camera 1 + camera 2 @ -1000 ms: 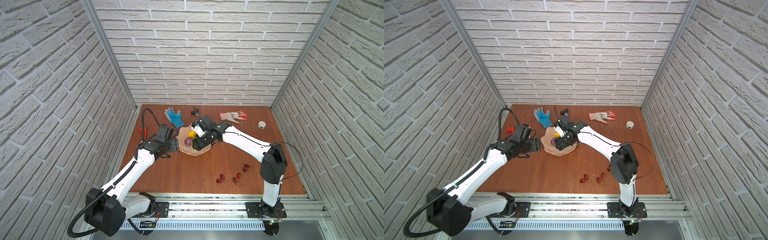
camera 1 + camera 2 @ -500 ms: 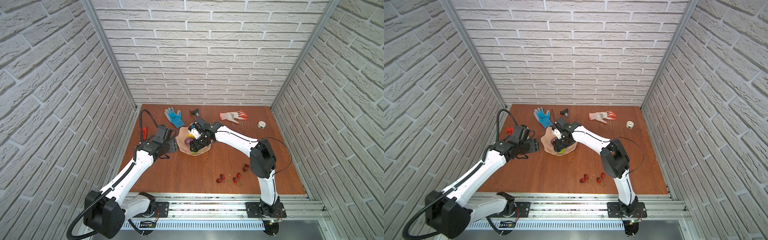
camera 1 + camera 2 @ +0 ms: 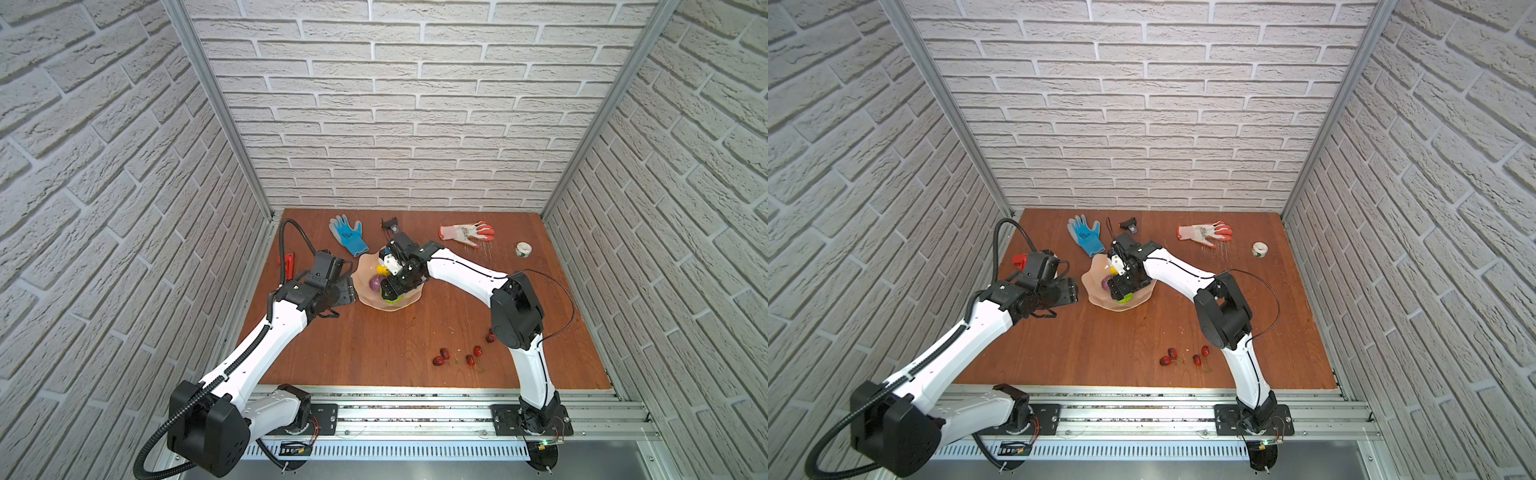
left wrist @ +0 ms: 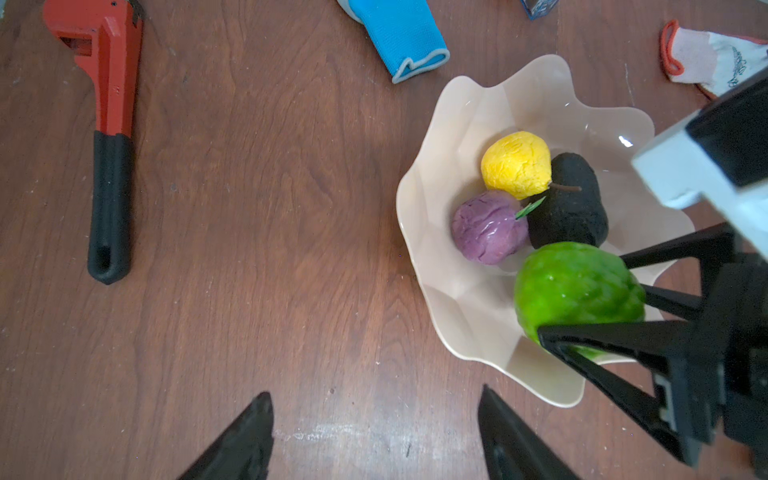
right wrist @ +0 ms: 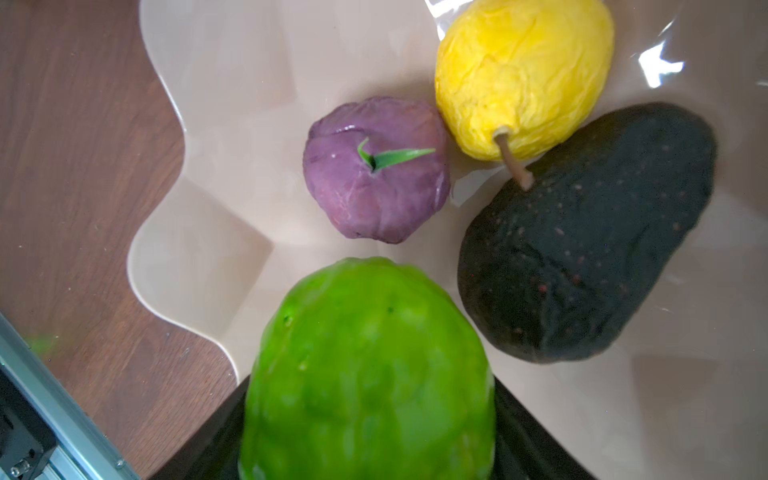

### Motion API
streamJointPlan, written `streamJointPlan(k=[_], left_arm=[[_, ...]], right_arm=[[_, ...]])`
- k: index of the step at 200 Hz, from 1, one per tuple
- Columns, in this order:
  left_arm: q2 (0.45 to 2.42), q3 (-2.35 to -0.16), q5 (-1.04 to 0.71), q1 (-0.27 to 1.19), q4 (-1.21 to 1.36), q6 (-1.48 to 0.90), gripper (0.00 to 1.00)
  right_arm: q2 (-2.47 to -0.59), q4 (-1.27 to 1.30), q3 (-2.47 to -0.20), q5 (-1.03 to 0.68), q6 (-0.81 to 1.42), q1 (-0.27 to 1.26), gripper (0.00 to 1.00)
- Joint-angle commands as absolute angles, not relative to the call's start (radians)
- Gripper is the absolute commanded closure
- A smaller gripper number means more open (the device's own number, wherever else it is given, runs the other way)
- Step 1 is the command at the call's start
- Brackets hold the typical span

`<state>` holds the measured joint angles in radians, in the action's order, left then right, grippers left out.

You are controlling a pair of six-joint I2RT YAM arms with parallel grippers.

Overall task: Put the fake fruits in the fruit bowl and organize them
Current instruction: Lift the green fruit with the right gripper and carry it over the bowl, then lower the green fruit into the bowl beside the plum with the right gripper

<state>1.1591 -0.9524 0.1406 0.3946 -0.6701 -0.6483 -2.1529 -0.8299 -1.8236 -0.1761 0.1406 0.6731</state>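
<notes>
On the table's left side a red wrench [image 4: 110,137] lies well clear of the work. Next comes the left gripper [image 4: 374,415], jaws apart and empty, hovering over bare wood just beside the fruit bowl [image 4: 457,291] at its 9 o'clock. In the bowl, taking 12 o'clock as the back wall, the yellow fruit [image 4: 516,164] sits near 11 o'clock and the purple fruit [image 4: 486,227] near 9 o'clock. The dark avocado [image 4: 571,208] lies toward the middle, close against the yellow fruit. The right gripper [image 4: 582,297] is clamped on the green ball [image 4: 577,286] and holds it over the bowl's 6 o'clock sector, close to the wavy rim. Whether the ball already rests on the bowl wall cannot be told. The step in hand looks like setting this ball down. It would go best if the ball were carried a little inward toward the free floor between the purple fruit and the avocado. There it should be lowered until it bears on the bowl, and only then should the jaws part slowly. Released this near the rim, a round ball may roll out or tip the light bowl. The left gripper is well placed to steady the 9 o'clock rim. Far to the right, at about 4 o'clock from the bowl, the red cherries [image 3: 457,358] are not yet gathered from the table.
</notes>
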Motion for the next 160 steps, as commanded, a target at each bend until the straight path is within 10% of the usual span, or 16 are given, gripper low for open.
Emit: streamJointPlan(k=[1, 160], left_arm=[[1.163, -0.937, 0.143, 0.383, -0.667, -0.653, 0.23], [1.164, -0.916, 0.12, 0.372, -0.641, -0.664, 0.23]], right_arm=[[-2.16, -0.845, -1.866, -0.18, 0.117, 0.673, 0.39], [-2.238, -0.799, -1.918, -0.153, 0.154, 0.673, 0.35]])
